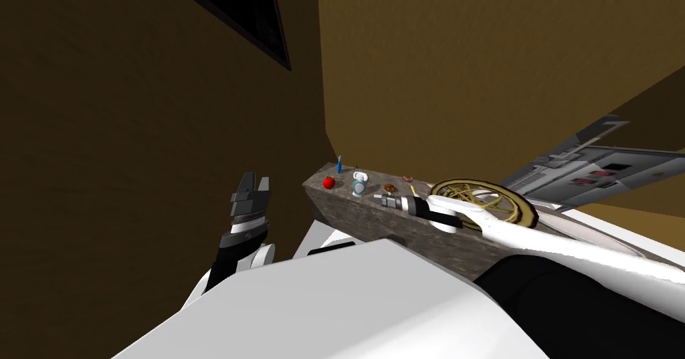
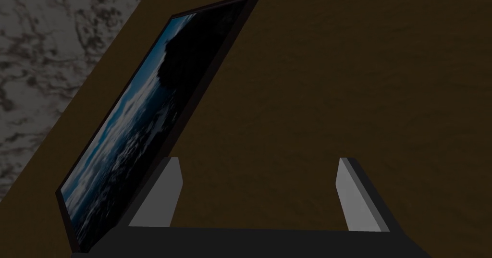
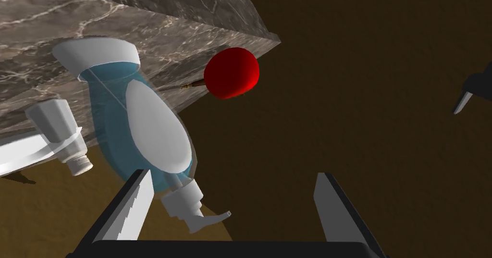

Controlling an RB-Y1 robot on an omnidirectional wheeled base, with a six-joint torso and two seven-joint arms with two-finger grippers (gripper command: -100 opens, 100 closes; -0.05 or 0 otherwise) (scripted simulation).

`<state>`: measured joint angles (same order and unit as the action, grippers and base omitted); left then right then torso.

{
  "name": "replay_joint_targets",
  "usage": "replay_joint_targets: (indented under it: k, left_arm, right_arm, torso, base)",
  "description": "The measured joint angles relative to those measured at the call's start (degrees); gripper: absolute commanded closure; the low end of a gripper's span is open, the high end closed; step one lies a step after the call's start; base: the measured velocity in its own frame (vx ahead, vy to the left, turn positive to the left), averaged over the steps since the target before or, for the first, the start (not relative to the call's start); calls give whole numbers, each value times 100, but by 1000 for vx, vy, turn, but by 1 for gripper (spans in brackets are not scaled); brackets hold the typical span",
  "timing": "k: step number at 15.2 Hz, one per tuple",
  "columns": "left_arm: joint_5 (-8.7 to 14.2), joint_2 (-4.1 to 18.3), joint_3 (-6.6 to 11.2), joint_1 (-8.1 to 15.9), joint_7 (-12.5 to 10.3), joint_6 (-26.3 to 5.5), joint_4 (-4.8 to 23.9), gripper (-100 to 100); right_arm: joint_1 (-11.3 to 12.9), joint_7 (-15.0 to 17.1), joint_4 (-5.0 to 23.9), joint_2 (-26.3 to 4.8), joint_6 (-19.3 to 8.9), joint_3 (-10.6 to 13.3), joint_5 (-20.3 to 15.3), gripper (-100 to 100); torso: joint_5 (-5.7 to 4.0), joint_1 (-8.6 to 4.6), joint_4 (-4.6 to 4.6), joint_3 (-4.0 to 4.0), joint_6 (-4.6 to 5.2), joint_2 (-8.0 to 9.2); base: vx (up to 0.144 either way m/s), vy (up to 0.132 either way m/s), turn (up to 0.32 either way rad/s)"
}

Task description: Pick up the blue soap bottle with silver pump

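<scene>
The blue soap bottle (image 1: 359, 186) with a white label stands on the dark marbled counter (image 1: 374, 234) near its far end. In the right wrist view the bottle (image 3: 115, 106) points its pale pump (image 3: 192, 212) toward my hand. My right gripper (image 3: 233, 175) is open, and the pump sits just inside one finger (image 3: 137, 202) without being squeezed. From the head view, my right gripper (image 1: 378, 198) hovers beside the bottle. My left gripper (image 1: 256, 181) is raised off the counter's end, and its fingers stand open (image 2: 259, 160) with nothing between them.
A red apple (image 3: 231, 72) lies just past the bottle by the counter's corner (image 1: 328, 182). A small white bottle (image 3: 62, 130) is beside the soap bottle. A thin blue item (image 1: 339, 165), small brown bits (image 1: 390, 188) and a round, open gold frame share the counter. Brown walls stand close.
</scene>
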<state>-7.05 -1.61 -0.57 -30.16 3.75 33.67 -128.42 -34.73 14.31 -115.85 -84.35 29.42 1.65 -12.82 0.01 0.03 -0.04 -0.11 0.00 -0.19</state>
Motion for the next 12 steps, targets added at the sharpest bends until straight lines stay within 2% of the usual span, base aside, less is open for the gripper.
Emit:
replay_joint_targets:
  k: [12]
  left_arm:
    - [0, 0, 0, 0, 0, 0, 0, 0]
  right_arm:
    - [-93, 218, 241, -1437, -22, -38, -361, -100]
  torso:
    - [0, 1, 0, 1, 0, 2]
  base:
    - [32, -7, 85]
